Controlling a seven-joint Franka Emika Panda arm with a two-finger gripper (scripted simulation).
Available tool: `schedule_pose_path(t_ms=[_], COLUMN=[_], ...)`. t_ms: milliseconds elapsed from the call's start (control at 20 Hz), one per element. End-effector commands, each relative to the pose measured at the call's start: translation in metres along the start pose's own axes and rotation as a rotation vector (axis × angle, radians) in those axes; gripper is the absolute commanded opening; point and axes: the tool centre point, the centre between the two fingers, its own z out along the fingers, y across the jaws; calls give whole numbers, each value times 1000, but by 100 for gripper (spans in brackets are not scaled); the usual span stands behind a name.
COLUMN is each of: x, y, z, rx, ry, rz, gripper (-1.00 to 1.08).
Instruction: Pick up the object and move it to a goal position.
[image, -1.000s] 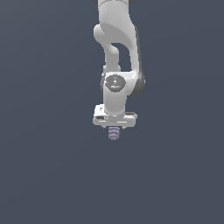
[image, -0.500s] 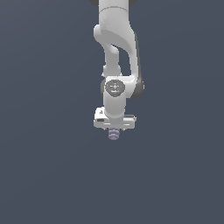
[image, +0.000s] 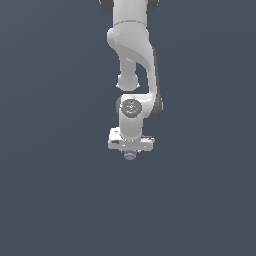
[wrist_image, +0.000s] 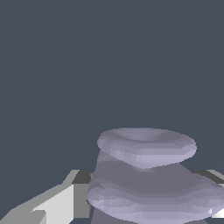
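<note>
The object (image: 130, 155) is a small pale lavender-grey ribbed cylinder, and only its lower tip shows below the white hand in the exterior view. My gripper (image: 130, 151) is shut on it, and the arm hangs straight down from the top of that view. In the wrist view the object (wrist_image: 146, 175) fills the near field as stacked rounded discs, flanked by a white finger (wrist_image: 52, 205). Most of the cylinder's length is hidden inside the hand in the exterior view.
A plain dark blue-grey surface fills the background in both views. No other item shows in either view.
The arm has tilted a little, and less of the object shows beneath the hand than a second ago. The grip has only now shut.
</note>
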Motion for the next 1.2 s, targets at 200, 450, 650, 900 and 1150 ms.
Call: schedule_pose_path(t_ms=[200, 450, 650, 900, 1150], x=[0, 1, -1, -6, -16], y=[0, 0, -2, -8, -20], z=[1, 0, -4, -18, -45], rx=[0, 0, 0, 0, 0], ry=[1, 2, 2, 2, 2], rz=[0, 0, 0, 0, 0], gripper=[-100, -100, -100, -100, -100])
